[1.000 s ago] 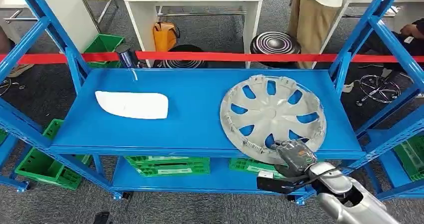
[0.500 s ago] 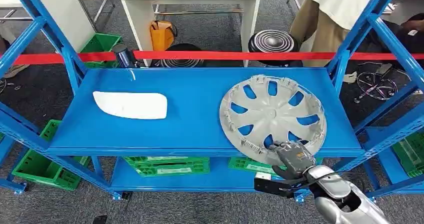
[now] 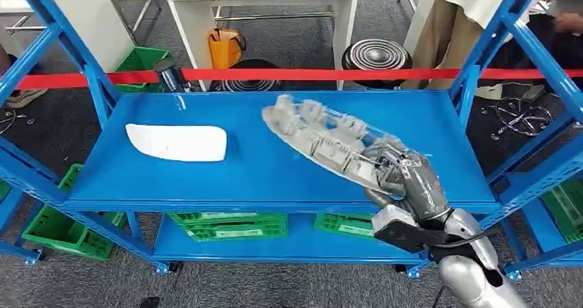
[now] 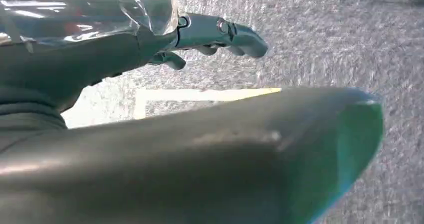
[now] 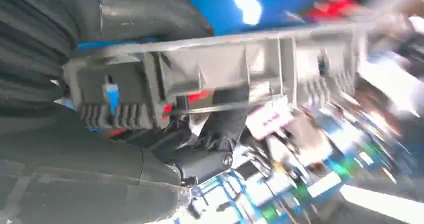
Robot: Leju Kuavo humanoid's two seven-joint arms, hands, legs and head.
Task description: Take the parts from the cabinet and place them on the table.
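Two parts on the blue shelf (image 3: 261, 177): one silver wheel cover (image 3: 323, 139), one white panel (image 3: 177, 143). Right hand (image 3: 409, 181) grips the cover's near rim, fingers (image 3: 385, 160) curled round it; cover tilted up, blurred. Panel lies flat, well apart from the fingers. Right wrist view shows the cover's ribbed clips. Left hand (image 4: 150, 44) above grey carpet, fingers (image 4: 220, 31) extended, holding nothing.

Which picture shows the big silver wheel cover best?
The head view: the wheel cover shows end to end, tilted above the blue shelf, gripped at its rim by the right hand. The right wrist view shows a blurry close-up of its ribbed rim.
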